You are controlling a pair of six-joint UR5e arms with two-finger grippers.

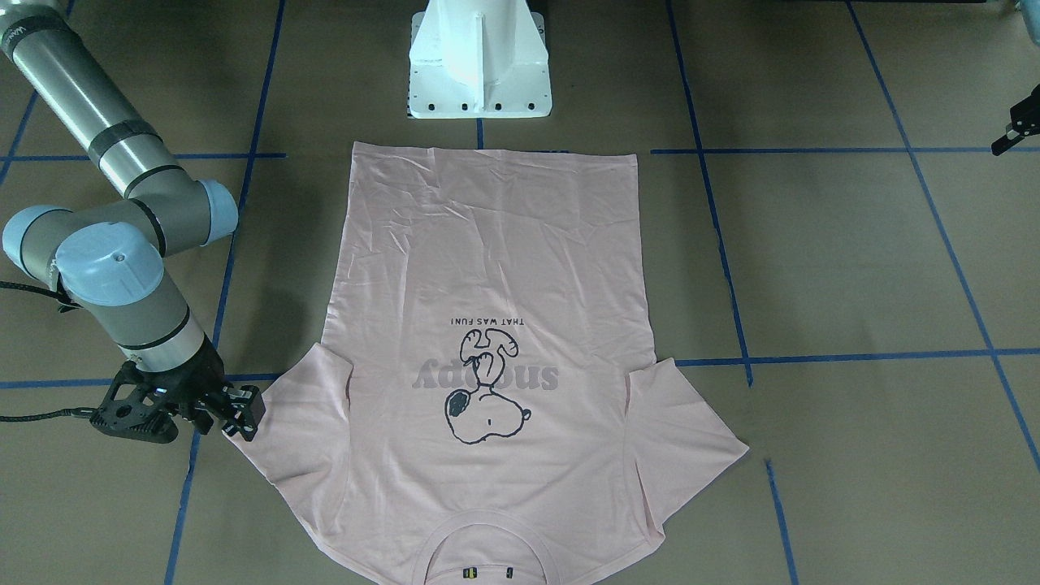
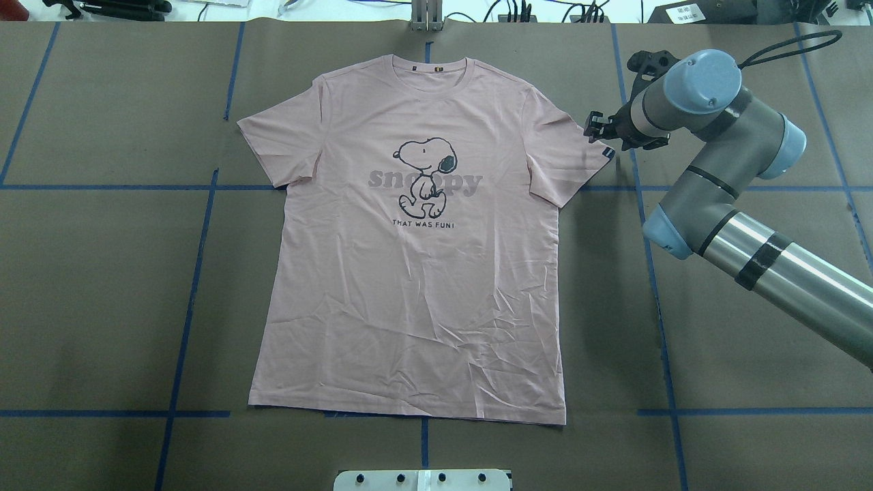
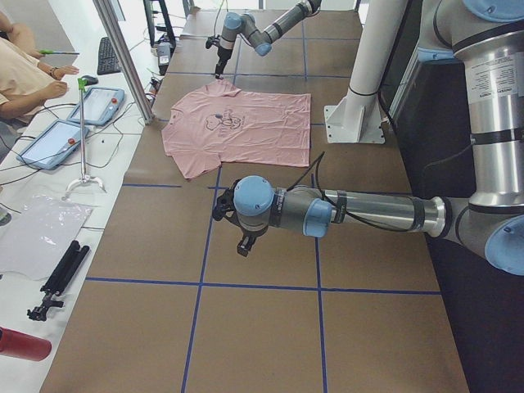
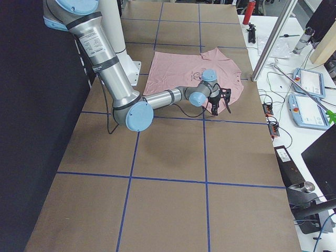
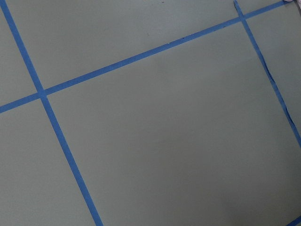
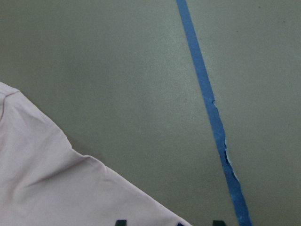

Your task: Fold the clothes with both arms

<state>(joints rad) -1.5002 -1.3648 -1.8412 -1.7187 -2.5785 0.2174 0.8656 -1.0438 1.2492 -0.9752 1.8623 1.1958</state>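
The pale pink T-shirt (image 2: 409, 273) lies flat and face up, its collar at the far edge from the robot. It also shows in the front view (image 1: 487, 268). My right gripper (image 2: 595, 129) is low at the tip of the shirt's right-hand sleeve, by the black sleeve tag (image 2: 607, 154). In the front view the right gripper (image 1: 241, 416) stands open at the sleeve edge. In the right wrist view the sleeve (image 6: 47, 179) reaches the fingertips (image 6: 121, 222). My left gripper (image 3: 233, 225) hovers over bare table, far from the shirt, and is only partly seen at the front view's edge (image 1: 1014, 130); I cannot tell its state.
The white pedestal base (image 1: 479, 65) stands just behind the shirt's hem. Blue tape lines (image 5: 141, 56) cross the brown table. Beyond the collar side is a bench with tablets (image 3: 98, 105), a metal post (image 3: 123, 57) and a seated person (image 3: 20, 70).
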